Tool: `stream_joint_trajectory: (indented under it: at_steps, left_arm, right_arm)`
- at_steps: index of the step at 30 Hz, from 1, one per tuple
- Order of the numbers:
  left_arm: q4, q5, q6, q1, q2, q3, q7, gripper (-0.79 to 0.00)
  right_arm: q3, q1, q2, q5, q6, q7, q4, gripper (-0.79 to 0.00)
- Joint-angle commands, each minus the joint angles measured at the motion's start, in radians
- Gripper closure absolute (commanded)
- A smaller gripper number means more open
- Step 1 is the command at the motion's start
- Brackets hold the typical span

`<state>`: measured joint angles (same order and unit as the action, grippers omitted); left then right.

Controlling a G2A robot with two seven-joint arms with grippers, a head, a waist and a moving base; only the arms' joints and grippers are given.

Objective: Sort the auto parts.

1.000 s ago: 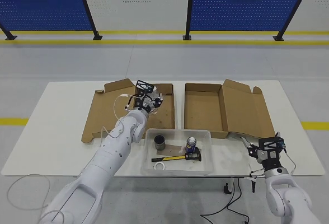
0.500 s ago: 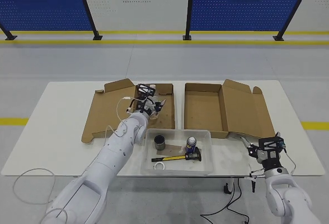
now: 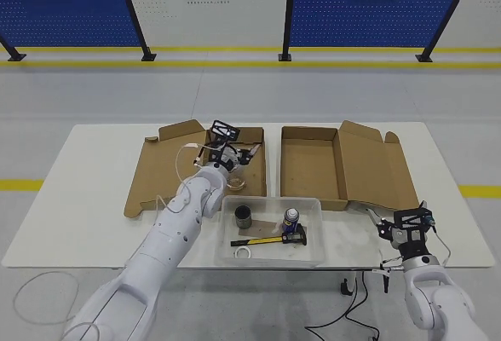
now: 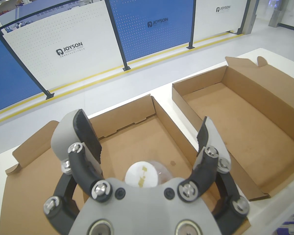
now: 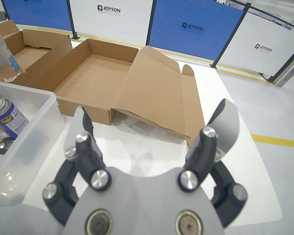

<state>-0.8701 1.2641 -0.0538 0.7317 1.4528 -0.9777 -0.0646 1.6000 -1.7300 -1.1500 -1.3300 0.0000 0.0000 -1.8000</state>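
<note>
A clear plastic bottle [image 3: 235,178] with a white cap [image 4: 141,177] stands upright in the left cardboard box [image 3: 161,175], about midway between its left and right walls. My left gripper [image 4: 144,123] hangs open just above the cap, its fingers apart on either side and not touching. The same bottle [image 5: 0,54] shows far off in the right wrist view. A clear bin [image 3: 272,200] at the table's front holds a blue spray can [image 3: 291,221], a black cylinder [image 3: 243,214], a yellow-and-black tool [image 3: 267,241] and a white ring [image 3: 243,253]. My right gripper [image 5: 153,108] is open over bare table at the front right.
The right cardboard box [image 3: 310,166] lies open with nothing in it, its lid flap [image 3: 370,166] spread to the right. The bin wall [image 5: 27,123] stands close beside my right gripper [image 3: 408,224]. Blue and white fence panels line the floor behind the table.
My left gripper has shifted slightly right and turned above the left box. The right arm and the bin's contents have not moved.
</note>
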Motion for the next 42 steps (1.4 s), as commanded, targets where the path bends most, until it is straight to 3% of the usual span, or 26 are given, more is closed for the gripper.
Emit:
stream_joint_trajectory:
  at_steps: [1,9,15,21,32,35,36,41,42]
  left_arm:
    - [-0.105,0.022,-0.018,0.036,-0.015,-0.023,0.048,-0.785]
    - [-0.458,0.084,-0.147,0.166,-0.058,-0.090,0.307,-0.785]
    - [-0.594,-0.049,-0.285,0.213,-0.064,-0.092,0.483,-0.785]
    - [-0.604,-0.189,-0.384,0.229,-0.061,-0.059,0.602,-0.785]
    - [-0.554,-0.253,-0.432,0.237,-0.056,0.014,0.704,-0.785]
    - [-0.550,-0.260,-0.443,0.242,-0.057,0.029,0.720,-0.745]
    - [-0.548,-0.265,-0.445,0.244,-0.057,0.033,0.726,-0.690]
    - [-0.530,-0.318,-0.439,0.241,-0.056,0.035,0.744,-0.588]
    - [-0.525,-0.316,-0.439,0.236,-0.056,0.037,0.750,-0.603]
  right_arm:
    - [0.000,0.000,0.000,0.000,0.000,0.000,0.000,-0.785]
    - [0.000,0.000,0.000,0.000,0.000,0.000,0.000,-0.785]
    - [0.000,0.000,0.000,0.000,0.000,0.000,0.000,-0.785]
    - [0.000,0.000,0.000,0.000,0.000,0.000,0.000,-0.785]
    - [0.000,0.000,0.000,0.000,0.000,0.000,0.000,-0.785]
    - [0.000,0.000,0.000,0.000,0.000,0.000,0.000,-0.785]
    - [0.000,0.000,0.000,0.000,0.000,0.000,0.000,-0.785]
    - [0.000,0.000,0.000,0.000,0.000,0.000,0.000,-0.785]
    - [0.000,0.000,0.000,0.000,0.000,0.000,0.000,-0.785]
